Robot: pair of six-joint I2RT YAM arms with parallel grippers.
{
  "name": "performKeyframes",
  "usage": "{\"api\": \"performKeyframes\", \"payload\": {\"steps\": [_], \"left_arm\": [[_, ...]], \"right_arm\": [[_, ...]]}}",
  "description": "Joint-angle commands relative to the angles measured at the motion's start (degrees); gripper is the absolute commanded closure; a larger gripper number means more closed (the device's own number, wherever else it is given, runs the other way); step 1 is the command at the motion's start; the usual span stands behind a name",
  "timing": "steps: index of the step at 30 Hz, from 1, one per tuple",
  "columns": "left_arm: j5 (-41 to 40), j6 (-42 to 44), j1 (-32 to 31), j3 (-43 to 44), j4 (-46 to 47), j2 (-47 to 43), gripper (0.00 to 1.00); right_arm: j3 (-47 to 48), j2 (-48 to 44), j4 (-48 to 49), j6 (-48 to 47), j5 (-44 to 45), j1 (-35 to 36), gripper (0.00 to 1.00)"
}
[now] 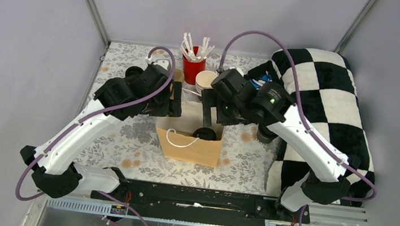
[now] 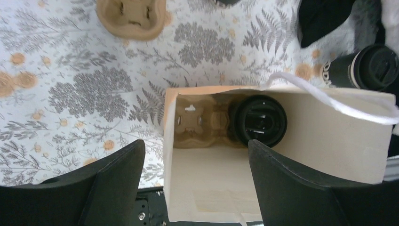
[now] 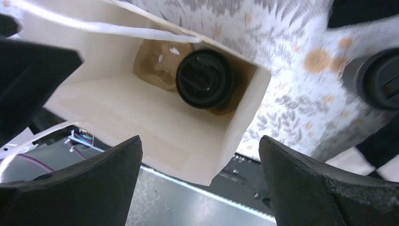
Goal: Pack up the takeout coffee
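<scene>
left wrist view: one lidded cup (image 2: 257, 121) is seated in the carrier (image 2: 193, 123) inside the bag (image 2: 329, 141); the second cup (image 2: 367, 68) is seen on the worktop (image 2: 70, 70) at two o'clock from it. both jaws are spread wide.

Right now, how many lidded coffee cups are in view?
2. One cup sits in the carrier inside the bag; the other cup is on the table outside it. More may be hidden.

The floral table (image 1: 125, 153) holds a paper bag (image 1: 191, 146), cardboard cup carrier (image 2: 131, 18), lidded cup (image 2: 362, 68), red cup (image 1: 193, 69) and checkered cushion (image 1: 324, 104).
</scene>
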Motion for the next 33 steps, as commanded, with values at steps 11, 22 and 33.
{"api": "performKeyframes", "payload": {"steps": [11, 22, 33], "left_arm": [[24.36, -6.01, 0.91, -10.46, 6.99, -7.41, 0.22], [45.34, -9.28, -4.09, -17.39, 26.91, -10.63, 0.14], [24.77, -0.72, -7.75, -1.41, 15.15, -13.9, 0.07]], "right_arm": [[-7.87, 4.79, 15.41, -0.5, -7.44, -7.44, 0.0], [9.16, 22.41, 24.76, -14.96, -26.97, -11.59, 0.0], [18.8, 14.93, 7.8, -13.16, -11.61, -14.6, 0.0]]}}
